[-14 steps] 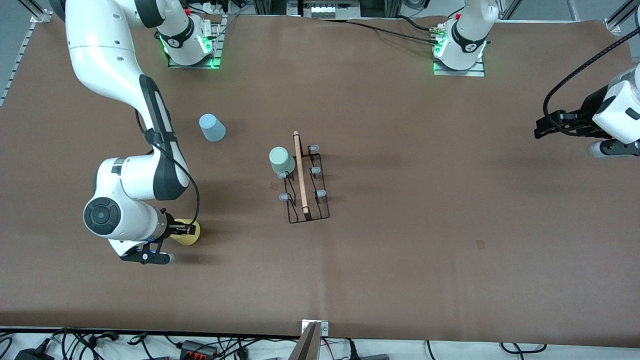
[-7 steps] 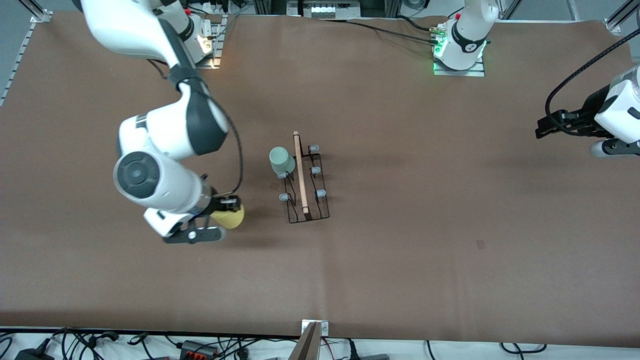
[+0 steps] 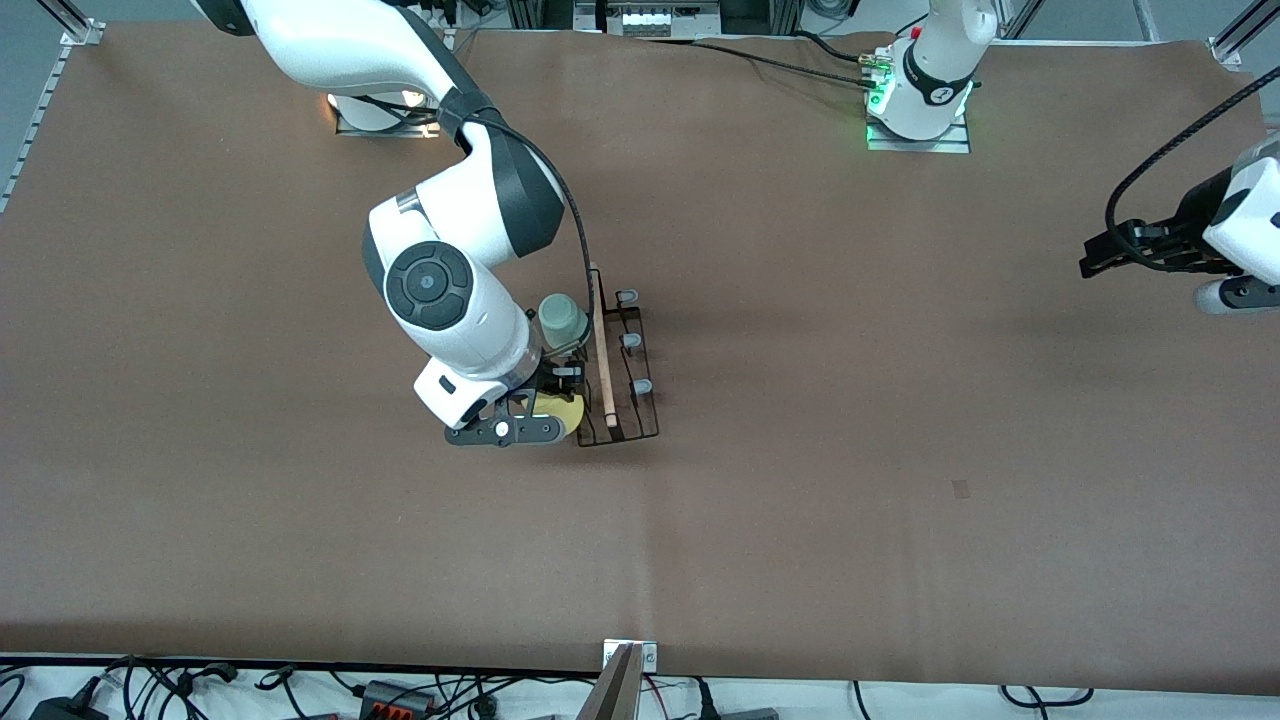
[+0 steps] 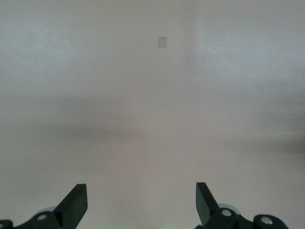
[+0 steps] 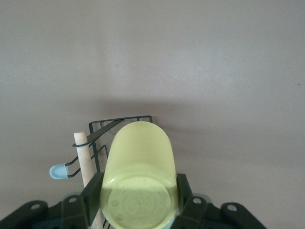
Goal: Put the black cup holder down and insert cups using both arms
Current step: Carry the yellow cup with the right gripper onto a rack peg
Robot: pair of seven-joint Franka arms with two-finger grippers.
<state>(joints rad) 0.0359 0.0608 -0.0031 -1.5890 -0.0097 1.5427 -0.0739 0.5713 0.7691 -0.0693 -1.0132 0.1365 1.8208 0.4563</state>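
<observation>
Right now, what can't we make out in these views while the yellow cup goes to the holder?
- Light blue cup: not seen in any view; the right arm may be covering it in the front view.
- Peg under the yellow cup: hidden by the cup and right gripper in the front view, so seating is unclear.
- Black cup holder: mostly hidden by the cup and cut off at the frame edge in the right wrist view.
- Left gripper: left wrist view shows only bare table.

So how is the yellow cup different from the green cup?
The yellow cup is gripped in the right hand over the end of the black rack nearest the front camera; the green cup sits on a peg with nothing holding it. One is pale yellow, the other mint green. Both are small, plain and tapered.
</observation>
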